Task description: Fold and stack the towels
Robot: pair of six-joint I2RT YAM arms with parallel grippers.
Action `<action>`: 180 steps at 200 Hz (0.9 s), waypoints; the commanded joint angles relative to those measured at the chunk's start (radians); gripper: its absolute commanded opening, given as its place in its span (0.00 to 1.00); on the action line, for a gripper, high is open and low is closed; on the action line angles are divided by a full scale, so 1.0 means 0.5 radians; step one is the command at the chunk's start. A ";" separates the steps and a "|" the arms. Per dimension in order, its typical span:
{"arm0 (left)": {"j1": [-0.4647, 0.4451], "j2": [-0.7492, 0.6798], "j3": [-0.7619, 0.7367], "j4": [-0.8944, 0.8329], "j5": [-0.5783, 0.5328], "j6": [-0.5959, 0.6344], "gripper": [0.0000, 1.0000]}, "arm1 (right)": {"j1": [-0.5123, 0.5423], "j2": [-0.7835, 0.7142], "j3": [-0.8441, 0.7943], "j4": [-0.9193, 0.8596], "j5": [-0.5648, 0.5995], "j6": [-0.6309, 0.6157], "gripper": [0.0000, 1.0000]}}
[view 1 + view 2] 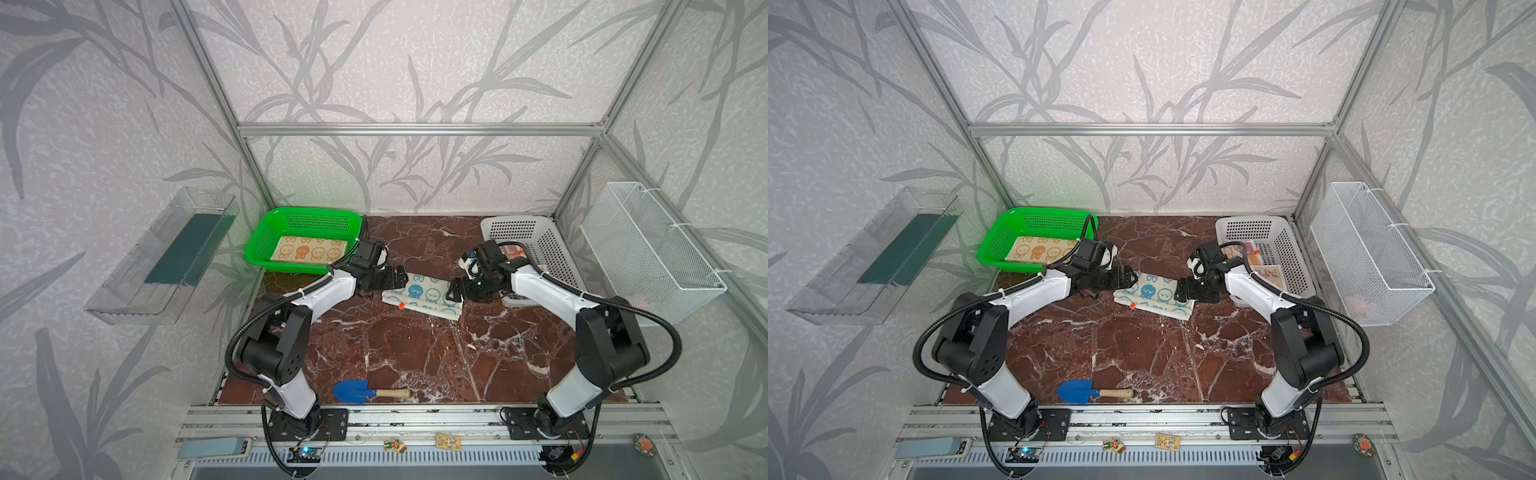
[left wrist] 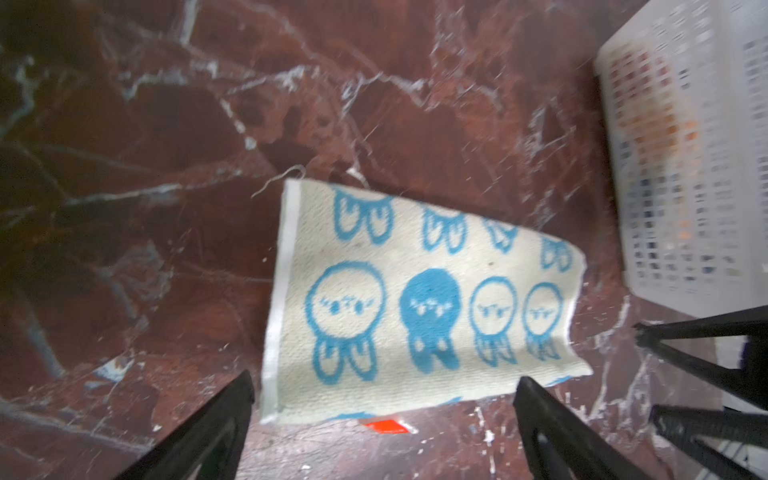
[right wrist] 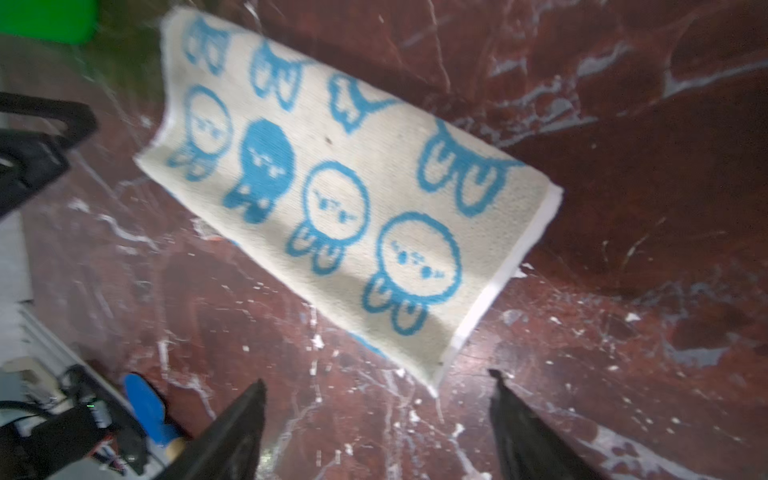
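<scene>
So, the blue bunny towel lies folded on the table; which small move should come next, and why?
Probably lower the open left gripper onto the blue towel and close: it looks folded like the orange towel in the green basket.

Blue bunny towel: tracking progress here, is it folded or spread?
Folded: the blue bunny towel lies doubled, a lower layer's edge peeking out beneath.

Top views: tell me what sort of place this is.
Probably a robot test cell, not a home. An aluminium frame with leaf-print walls encloses a marble-look tabletop, and the left arm and right arm are bolted to a front rail.
</scene>
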 commanded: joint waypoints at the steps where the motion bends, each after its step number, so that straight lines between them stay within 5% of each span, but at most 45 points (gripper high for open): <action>1: 0.011 0.012 0.059 0.110 0.118 -0.215 0.99 | 0.012 -0.036 -0.076 0.208 -0.258 0.141 0.96; 39: 0.006 0.219 -0.085 0.648 0.352 -0.645 0.99 | 0.017 0.037 -0.292 0.681 -0.526 0.438 0.99; 80: -0.009 0.315 -0.217 0.790 0.378 -0.708 0.99 | 0.017 0.150 -0.417 0.895 -0.658 0.559 0.99; 180: -0.081 0.189 -0.498 0.645 0.231 -0.571 0.99 | -0.107 0.428 -0.422 0.436 -0.162 0.234 0.99</action>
